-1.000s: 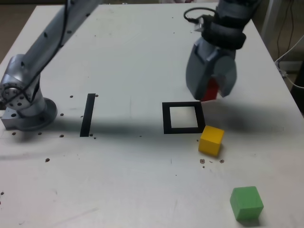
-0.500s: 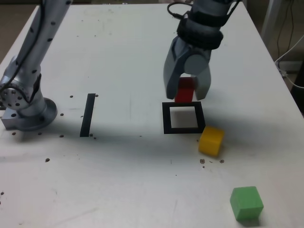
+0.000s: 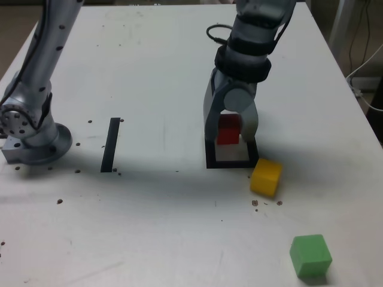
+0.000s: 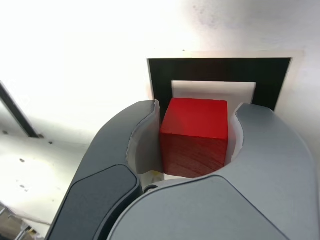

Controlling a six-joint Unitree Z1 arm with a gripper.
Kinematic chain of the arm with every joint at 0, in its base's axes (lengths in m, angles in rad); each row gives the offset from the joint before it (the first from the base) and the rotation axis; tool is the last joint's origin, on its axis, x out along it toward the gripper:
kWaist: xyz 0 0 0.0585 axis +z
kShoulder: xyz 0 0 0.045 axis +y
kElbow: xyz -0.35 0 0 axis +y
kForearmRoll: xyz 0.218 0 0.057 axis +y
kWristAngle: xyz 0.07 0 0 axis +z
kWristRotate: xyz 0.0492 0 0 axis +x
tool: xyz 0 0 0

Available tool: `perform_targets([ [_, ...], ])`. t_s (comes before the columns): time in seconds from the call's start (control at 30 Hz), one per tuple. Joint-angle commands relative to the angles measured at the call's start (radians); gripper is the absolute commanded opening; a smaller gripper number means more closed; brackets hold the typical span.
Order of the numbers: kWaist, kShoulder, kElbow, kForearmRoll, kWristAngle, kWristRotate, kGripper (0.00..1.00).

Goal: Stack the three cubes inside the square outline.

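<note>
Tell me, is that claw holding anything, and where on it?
Yes, the gripper holds the red cube by two opposite side faces, its top face left uncovered.

I see the cube (image 4: 195, 135) plain red, the outline (image 3: 210, 156) black around white, one block (image 3: 266, 177) yellow, another (image 3: 310, 256) pale green.

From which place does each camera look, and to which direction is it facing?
Exterior view: off the arm, above the white table, looking down across it; the grey arm, its base and claw show.
Wrist view: on the wrist, looking past the claw's two grey fingers at the table.
Shared: the red cube between the fingers, the square black tape outline.
</note>
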Motion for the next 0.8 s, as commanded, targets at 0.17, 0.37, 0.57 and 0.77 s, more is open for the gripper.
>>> perform_targets([
  [0.17,-0.011,-0.016,0.042,-0.048,-0.001,0.007,0.29],
  [0.37,-0.031,-0.019,0.066,-0.078,-0.007,0.007,0.3],
  [0.57,-0.036,-0.019,0.104,-0.103,-0.025,0.008,0.74],
  [0.77,-0.036,-0.021,0.125,-0.12,-0.035,0.009,0.99],
])
